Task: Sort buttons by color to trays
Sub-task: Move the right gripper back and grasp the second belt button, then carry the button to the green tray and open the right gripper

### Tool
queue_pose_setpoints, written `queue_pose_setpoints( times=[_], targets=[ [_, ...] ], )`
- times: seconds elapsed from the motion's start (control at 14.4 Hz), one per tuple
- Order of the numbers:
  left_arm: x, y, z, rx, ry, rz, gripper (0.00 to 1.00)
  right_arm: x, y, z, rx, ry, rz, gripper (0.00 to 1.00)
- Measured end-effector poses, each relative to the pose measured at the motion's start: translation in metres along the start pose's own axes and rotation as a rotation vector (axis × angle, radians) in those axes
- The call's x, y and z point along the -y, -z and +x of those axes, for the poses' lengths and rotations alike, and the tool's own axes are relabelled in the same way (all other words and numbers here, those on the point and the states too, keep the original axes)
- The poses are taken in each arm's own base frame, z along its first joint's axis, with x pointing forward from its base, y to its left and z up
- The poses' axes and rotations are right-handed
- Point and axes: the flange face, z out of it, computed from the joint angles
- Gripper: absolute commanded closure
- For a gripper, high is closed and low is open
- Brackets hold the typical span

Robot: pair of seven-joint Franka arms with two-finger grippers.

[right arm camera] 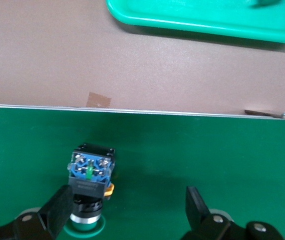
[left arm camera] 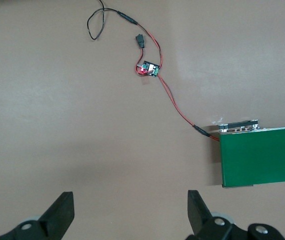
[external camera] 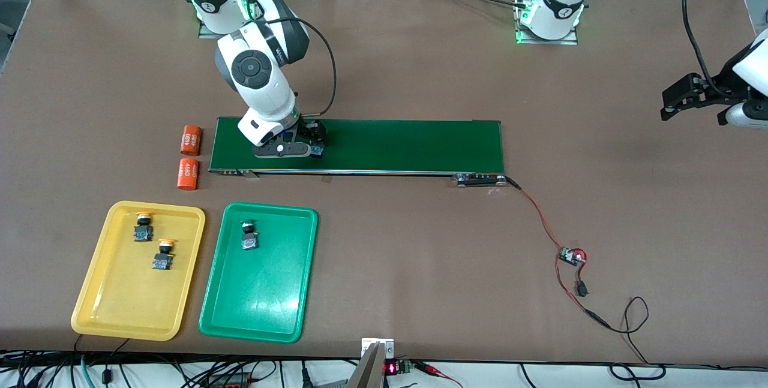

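Right tool [external camera: 303, 147] spread, lowered over green-capped button [right arm camera: 89, 187] lying on its side on conveyor belt [external camera: 390, 145], center-left of front view. Long axis seen crosswise, cap toward robots. Left tool [left arm camera: 130, 215] spread, waiting.

The right claw [external camera: 300, 149] hangs low with wrist bent downward, fingers spread wide (nothing clasped). The left claw [external camera: 675, 103], at three o'clock, waits aloft, fingers likewise apart.

Brown table [external camera: 390, 64], conveyor belt [external camera: 408, 145], yellow tray [external camera: 96, 310], green tray [external camera: 264, 310], orange cylinders [external camera: 191, 140]
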Motion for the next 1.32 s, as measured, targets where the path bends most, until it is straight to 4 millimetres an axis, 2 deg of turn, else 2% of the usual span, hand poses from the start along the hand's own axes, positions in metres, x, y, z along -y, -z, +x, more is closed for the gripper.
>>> queue_pose_setpoints(
  times=[0.28,0.49,0.56,0.69,0.83,0.97,1.04,1.18,1.32],
  targets=[
    [0.0,0.0,0.0,0.0,0.0,0.0,0.0,0.0,-0.009,0.0,0.004,0.005,-0.001,0.0],
    [-0.012,0.002,0.0,0.0,-0.02,0.0,0.0,0.0,-0.022,0.001,0.011,0.006,-0.003,0.0],
    [-0.012,0.002,0.0,-0.001,-0.021,0.001,0.0,0.0,-0.027,0.0,0.015,0.006,-0.004,0.06],
    [-0.01,0.002,0.0,-0.002,-0.017,0.002,0.0,-0.001,-0.04,-0.001,0.028,0.006,-0.009,0.27],
    [-0.005,0.002,-0.001,0.0,-0.008,0.002,0.0,-0.002,-0.049,-0.001,0.038,0.008,-0.014,0.53],
    [0.0,0.001,-0.002,0.007,0.001,0.002,0.0,-0.005,-0.048,0.001,0.036,0.007,-0.015,0.78],
    [0.001,0.001,-0.002,0.007,0.003,0.002,0.0,-0.007,-0.046,0.003,0.032,0.005,-0.013,0.86],
    [0.002,0.001,-0.002,0.008,0.004,0.002,0.0,-0.012,-0.036,0.009,0.026,-0.004,-0.012,0.88],
    [0.002,0.001,-0.002,0.009,0.004,0.002,0.0,-0.016,-0.01,0.025,0.037,-0.018,-0.02,0.89]
  ],
)
